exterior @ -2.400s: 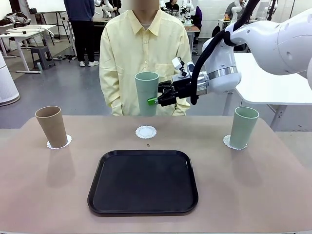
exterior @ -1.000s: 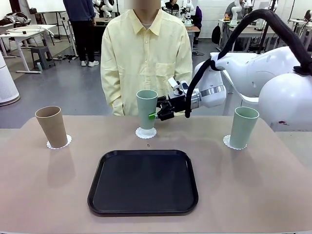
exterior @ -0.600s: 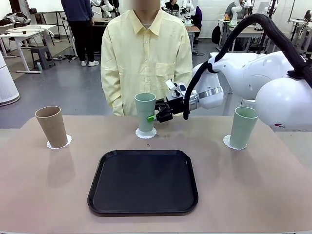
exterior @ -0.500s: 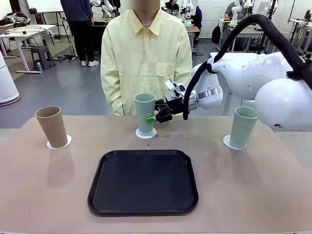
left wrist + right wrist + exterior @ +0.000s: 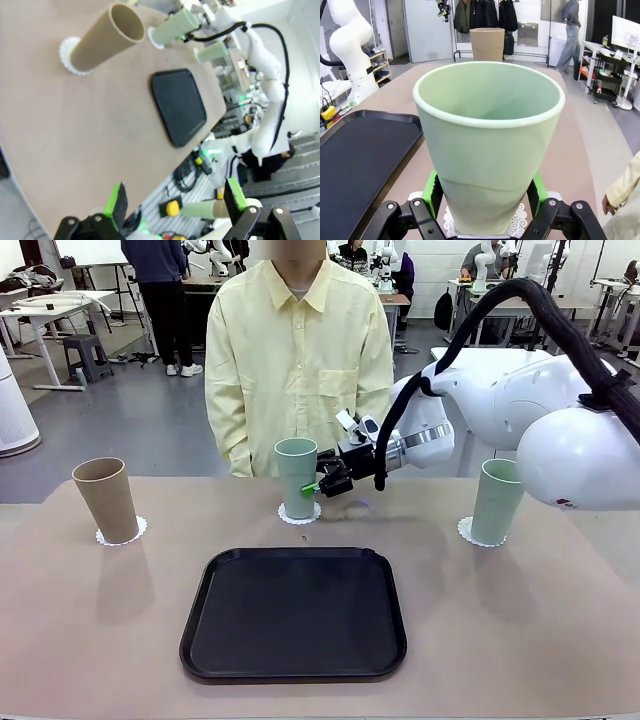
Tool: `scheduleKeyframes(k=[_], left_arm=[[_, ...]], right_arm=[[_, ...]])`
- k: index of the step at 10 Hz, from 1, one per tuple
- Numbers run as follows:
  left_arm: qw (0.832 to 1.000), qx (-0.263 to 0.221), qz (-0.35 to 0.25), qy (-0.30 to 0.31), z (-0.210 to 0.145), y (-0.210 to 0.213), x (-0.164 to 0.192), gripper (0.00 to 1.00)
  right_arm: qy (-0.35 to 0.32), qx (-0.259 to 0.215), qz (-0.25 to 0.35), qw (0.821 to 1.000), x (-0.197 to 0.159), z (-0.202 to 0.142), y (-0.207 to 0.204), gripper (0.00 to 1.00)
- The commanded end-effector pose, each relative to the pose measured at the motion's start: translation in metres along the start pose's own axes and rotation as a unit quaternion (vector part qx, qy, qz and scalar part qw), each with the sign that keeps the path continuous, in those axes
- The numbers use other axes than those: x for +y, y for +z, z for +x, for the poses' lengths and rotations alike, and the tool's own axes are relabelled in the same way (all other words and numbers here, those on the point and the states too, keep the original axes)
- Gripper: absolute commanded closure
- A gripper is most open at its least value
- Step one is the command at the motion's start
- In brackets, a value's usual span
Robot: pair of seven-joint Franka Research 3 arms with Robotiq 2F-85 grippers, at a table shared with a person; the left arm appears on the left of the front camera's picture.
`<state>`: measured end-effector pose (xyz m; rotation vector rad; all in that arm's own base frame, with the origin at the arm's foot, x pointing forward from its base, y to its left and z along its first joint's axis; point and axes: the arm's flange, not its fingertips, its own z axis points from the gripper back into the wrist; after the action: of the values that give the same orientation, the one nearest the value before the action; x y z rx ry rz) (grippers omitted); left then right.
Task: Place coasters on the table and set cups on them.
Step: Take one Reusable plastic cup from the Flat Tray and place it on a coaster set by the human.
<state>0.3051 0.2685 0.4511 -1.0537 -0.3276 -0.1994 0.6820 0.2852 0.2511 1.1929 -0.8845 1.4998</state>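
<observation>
My right gripper (image 5: 316, 485) is shut on a pale mint green cup (image 5: 296, 476) that stands upright on the middle coaster (image 5: 300, 513), at the table's far side in front of the person. In the right wrist view its green pads (image 5: 431, 187) press both sides of this cup (image 5: 487, 140), and the lacy coaster (image 5: 521, 220) shows underneath. At the far left a tan-brown cup (image 5: 105, 500) rests on its coaster (image 5: 122, 534). A second mint cup (image 5: 498, 502) stands on the right coaster (image 5: 466, 531). My left gripper (image 5: 175, 200) is open and holds nothing, off the table's edge.
A black rounded tray (image 5: 294, 612) lies in the middle of the beige-brown table (image 5: 100, 640), nearer me than the cups. The person in a yellow shirt (image 5: 298, 350) stands just behind the middle cup. The white right arm (image 5: 520, 410) reaches across above the right cup.
My right gripper has carried the mint cup down from mid-air onto the middle coaster, and it has settled a little lower over the last second.
</observation>
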Motion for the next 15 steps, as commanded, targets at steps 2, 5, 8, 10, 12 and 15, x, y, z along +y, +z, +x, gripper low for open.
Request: scheduleKeyframes(k=[2, 5, 8, 10, 12, 15], left_arm=[[1.0, -0.008, -0.006, 0.005, 0.001, 0.001, -0.003, 0.0], [1.0, -0.008, -0.006, 0.005, 0.001, 0.001, -0.003, 0.0], [1.0, -0.008, -0.006, 0.005, 0.001, 0.001, -0.003, 0.0], [1.0, -0.008, -0.006, 0.005, 0.001, 0.001, -0.003, 0.0], [1.0, -0.008, -0.006, 0.005, 0.001, 0.001, -0.003, 0.0], [1.0, -0.008, -0.006, 0.005, 0.001, 0.001, -0.003, 0.0]], right_arm=[[-0.01, 0.015, 0.011, 1.0, -0.014, 0.005, -0.001, 0.17], [-0.011, 0.021, 0.018, 1.0, -0.012, 0.006, -0.002, 0.0], [-0.015, 0.027, 0.019, 0.999, -0.012, 0.006, -0.003, 0.0], [-0.023, 0.045, 0.01, 0.999, -0.01, 0.005, -0.002, 0.0], [-0.03, 0.077, 0.002, 0.997, -0.005, 0.009, 0.0, 0.0], [-0.056, 0.126, -0.01, 0.99, 0.004, 0.015, 0.006, 0.0]])
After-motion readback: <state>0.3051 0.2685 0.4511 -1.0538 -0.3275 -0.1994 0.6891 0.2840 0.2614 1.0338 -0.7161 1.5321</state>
